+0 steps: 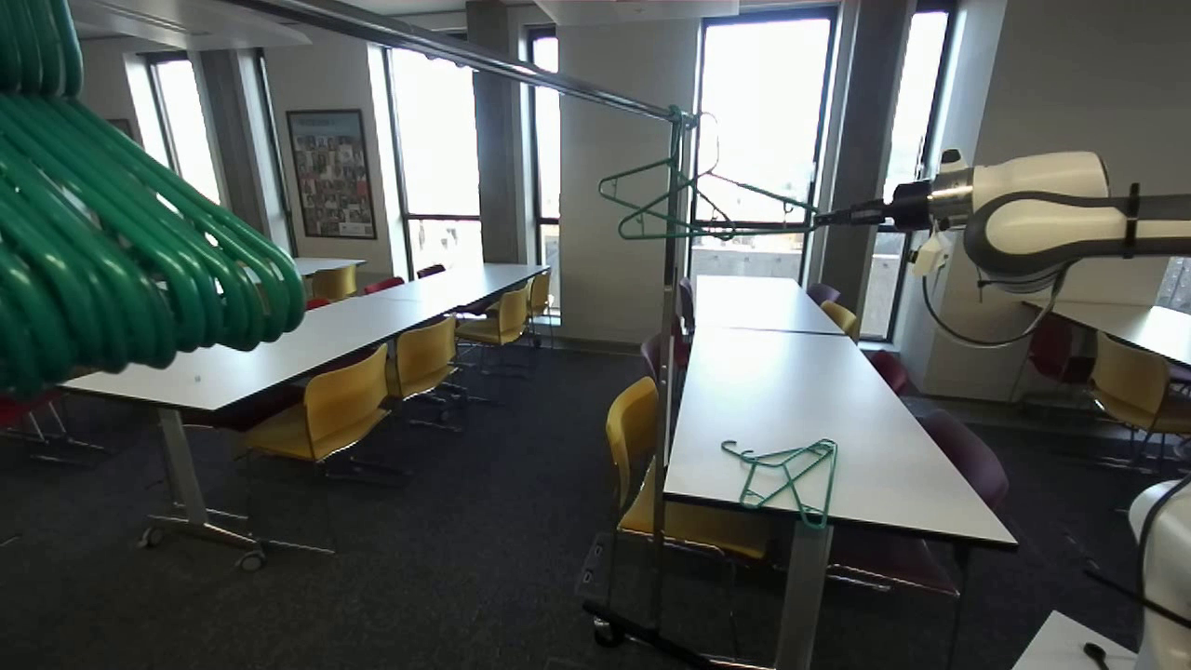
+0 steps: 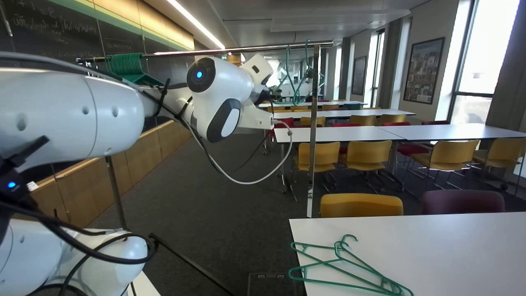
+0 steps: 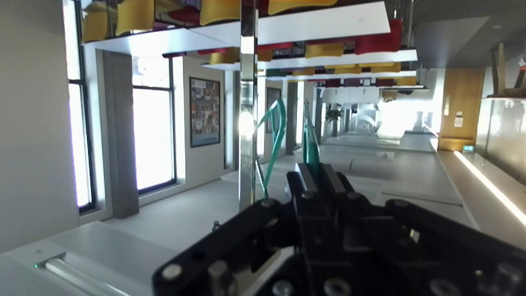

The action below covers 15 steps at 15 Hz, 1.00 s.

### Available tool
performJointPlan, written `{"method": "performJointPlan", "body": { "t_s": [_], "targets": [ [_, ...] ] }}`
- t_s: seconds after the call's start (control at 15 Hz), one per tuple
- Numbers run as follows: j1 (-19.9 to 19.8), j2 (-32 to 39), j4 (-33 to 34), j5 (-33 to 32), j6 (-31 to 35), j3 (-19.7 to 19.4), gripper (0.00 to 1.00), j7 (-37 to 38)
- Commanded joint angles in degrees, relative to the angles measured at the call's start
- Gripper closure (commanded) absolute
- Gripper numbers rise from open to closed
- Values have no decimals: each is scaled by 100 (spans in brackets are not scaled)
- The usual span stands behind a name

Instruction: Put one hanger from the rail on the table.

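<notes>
Fingers (image 3: 306,179) pinched nearly together on one corner of a thin green hanger (image 3: 312,154), which fills the sliver of gap. In an exterior view it sticks out toward 9 o'clock of the fingers, in the air by the end of the rail (image 1: 484,60), rail tip at 10 o'clock; desk (image 1: 782,391) below, 6 o'clock. Can't tell if its hook is off the rail. Looks like the unhooking step; placing not done. Main risk: hook catches if pulled before it's clear, then the hanger twists out of a corner-only grip, or the rail gets dragged, since its post (image 3: 248,98) has a wheel (image 1: 607,633) at the base. Next: neighbour hanger (image 3: 279,137), between 10 and 11 o'clock of the fingers in the wrist view; their outlines cross in an exterior view, so frames could snag and two come off instead of one. The post, 10 o'clock in the wrist view, could get clipped by a swing. Landing: two hangers (image 2: 339,259) lie crossed on the desk with at least a corner past its edge, so a third dropped on top could tangle or push them off. Corner grip probably lets it tilt, too; lower slowly.
</notes>
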Motion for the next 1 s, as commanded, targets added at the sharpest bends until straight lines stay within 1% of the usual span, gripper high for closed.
{"method": "performJointPlan", "body": {
  "t_s": [0.0,0.2,0.33,0.4,0.53,0.67,0.87,0.93],
  "targets": [
    [-628,-541,-492,168,-654,220,98,-151],
    [-1010,-619,-616,273,-1174,210,98,-319],
    [-1308,-547,-608,298,-1557,209,98,-399],
    [-1558,-424,-563,283,-1839,247,98,-402],
    [-1952,-233,-430,275,-2618,279,98,-480],
    [-2395,35,-316,132,-3161,314,98,-718],
    [-2921,513,-91,-59,-3568,388,98,-1133],
    [-3003,749,9,-129,-3505,372,98,-1299]
  ]
}}
